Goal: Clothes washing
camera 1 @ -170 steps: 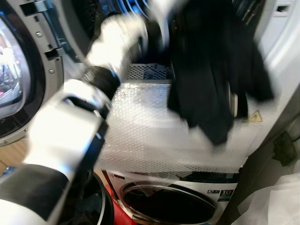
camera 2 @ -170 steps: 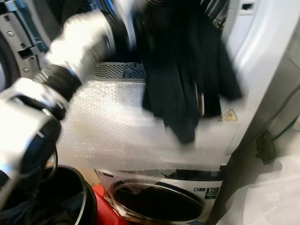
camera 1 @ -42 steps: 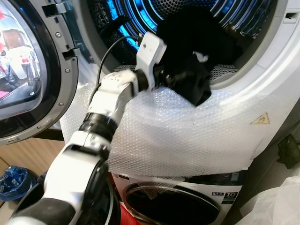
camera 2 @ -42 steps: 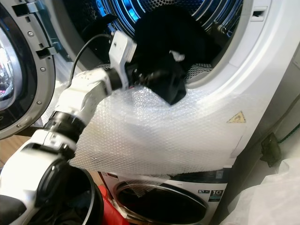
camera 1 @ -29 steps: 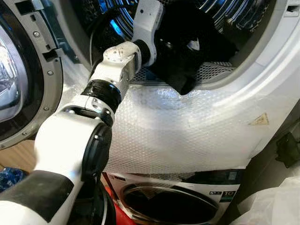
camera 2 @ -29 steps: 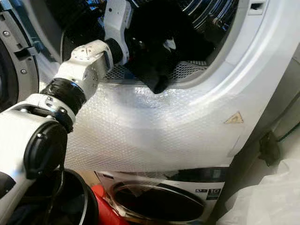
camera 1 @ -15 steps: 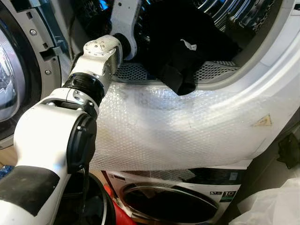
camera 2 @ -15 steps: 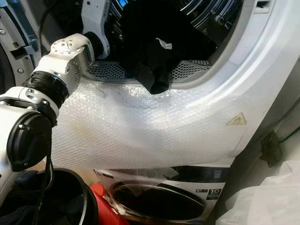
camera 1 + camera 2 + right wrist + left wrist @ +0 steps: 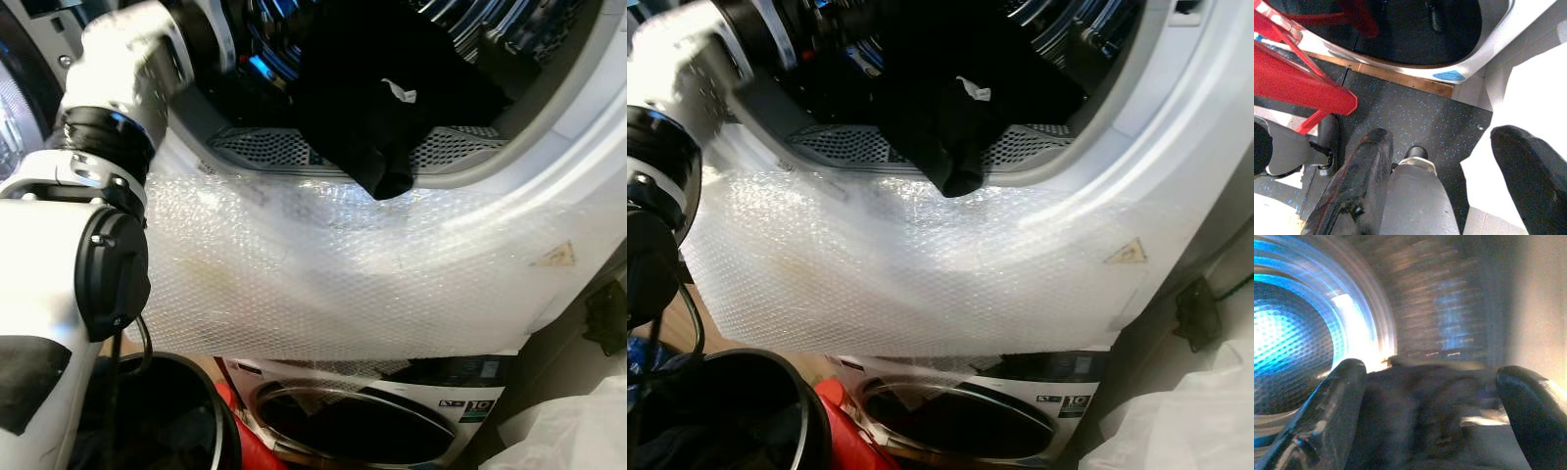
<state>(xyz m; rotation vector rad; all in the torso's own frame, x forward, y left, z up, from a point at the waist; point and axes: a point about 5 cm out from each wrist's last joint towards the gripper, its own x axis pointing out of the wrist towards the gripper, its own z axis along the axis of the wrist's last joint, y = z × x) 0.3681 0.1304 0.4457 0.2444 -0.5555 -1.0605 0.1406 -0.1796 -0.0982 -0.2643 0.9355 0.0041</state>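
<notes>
Garment (image 9: 377,108) is lying in drum (image 9: 460,39), drooping over bubble wrap (image 9: 333,264); second washer (image 9: 377,416) is sitting below.

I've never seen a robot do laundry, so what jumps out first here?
A black garment lies in the open drum of the upper machine, one end hanging over its lip onto bubble wrap taped across the front. The white left arm reaches in beside it, fingers spread.
</notes>
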